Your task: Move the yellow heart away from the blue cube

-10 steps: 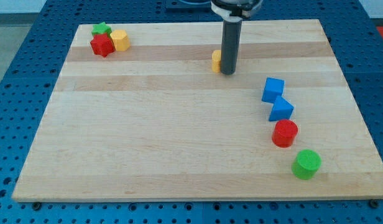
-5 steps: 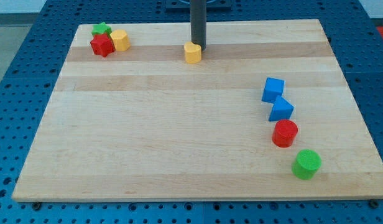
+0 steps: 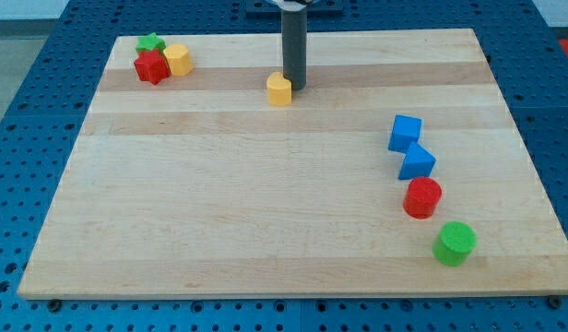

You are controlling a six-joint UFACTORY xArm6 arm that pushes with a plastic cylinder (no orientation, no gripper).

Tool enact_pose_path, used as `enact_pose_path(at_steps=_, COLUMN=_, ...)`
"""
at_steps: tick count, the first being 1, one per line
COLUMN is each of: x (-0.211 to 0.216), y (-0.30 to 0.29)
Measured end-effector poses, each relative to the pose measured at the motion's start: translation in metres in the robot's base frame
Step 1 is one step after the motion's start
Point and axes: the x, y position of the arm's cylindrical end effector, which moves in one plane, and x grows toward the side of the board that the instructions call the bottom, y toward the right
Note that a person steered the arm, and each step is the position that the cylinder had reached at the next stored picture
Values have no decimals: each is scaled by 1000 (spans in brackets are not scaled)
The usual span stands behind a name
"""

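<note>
Yellow heart (image 3: 279, 89) sits far-centre, well left of the blue cube (image 3: 405, 133), so basically done. No hand here, just my tip (image 3: 294, 88) touching the heart's right side.

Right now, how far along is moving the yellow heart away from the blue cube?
Largely done: the yellow heart sits near the view's top centre, well apart from the blue cube at the view's right. In hand: my tip stands just right of the heart, close against it. Left: at most a further nudge leftward; the board has room there.
</note>
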Motion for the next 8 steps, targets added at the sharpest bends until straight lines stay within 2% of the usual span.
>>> enact_pose_path(at_steps=2, x=20, y=-3)
enact_pose_path(at_steps=4, x=28, y=-31)
enact_pose_path(at_steps=8, x=67, y=-164)
